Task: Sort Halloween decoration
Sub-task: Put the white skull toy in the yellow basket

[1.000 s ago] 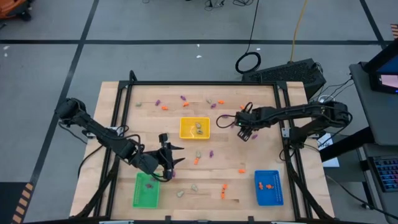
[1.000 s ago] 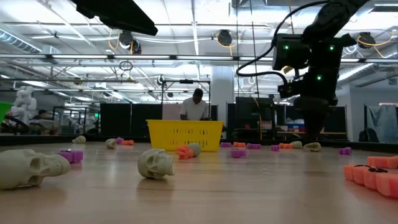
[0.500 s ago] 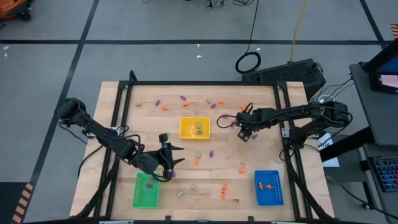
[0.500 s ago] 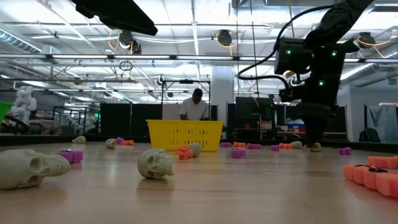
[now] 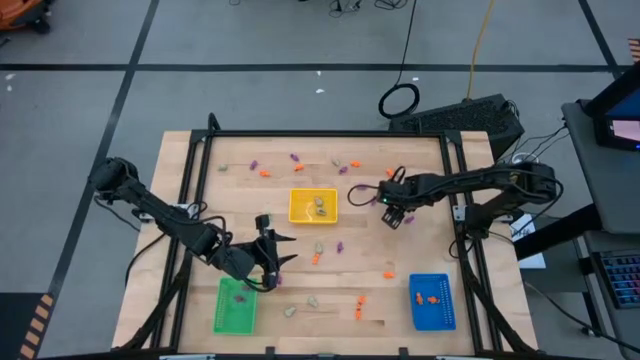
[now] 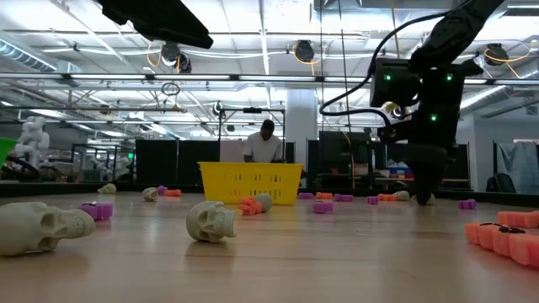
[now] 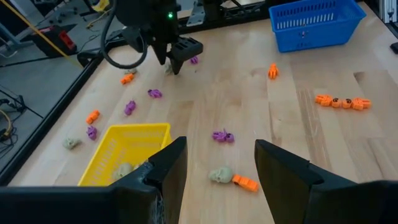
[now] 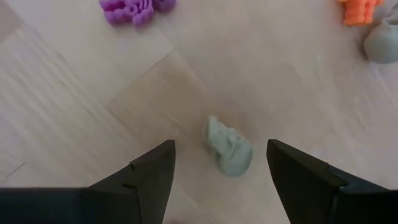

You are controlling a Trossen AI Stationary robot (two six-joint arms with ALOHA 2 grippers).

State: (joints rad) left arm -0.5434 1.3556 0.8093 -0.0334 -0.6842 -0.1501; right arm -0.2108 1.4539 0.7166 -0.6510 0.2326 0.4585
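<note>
Between the spread fingers of the right gripper (image 8: 217, 180), a small pale grey skull trinket (image 8: 228, 147) is framed; lowering and closing are needed next.

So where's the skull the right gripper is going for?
The pale skull lies on bare table directly below the open right gripper, right of the yellow tray.

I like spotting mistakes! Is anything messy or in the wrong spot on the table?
Nothing looks broken or spilled. The trinkets lying loose on the table are just not sorted yet. The right claw hangs open over a pale skull.
</note>
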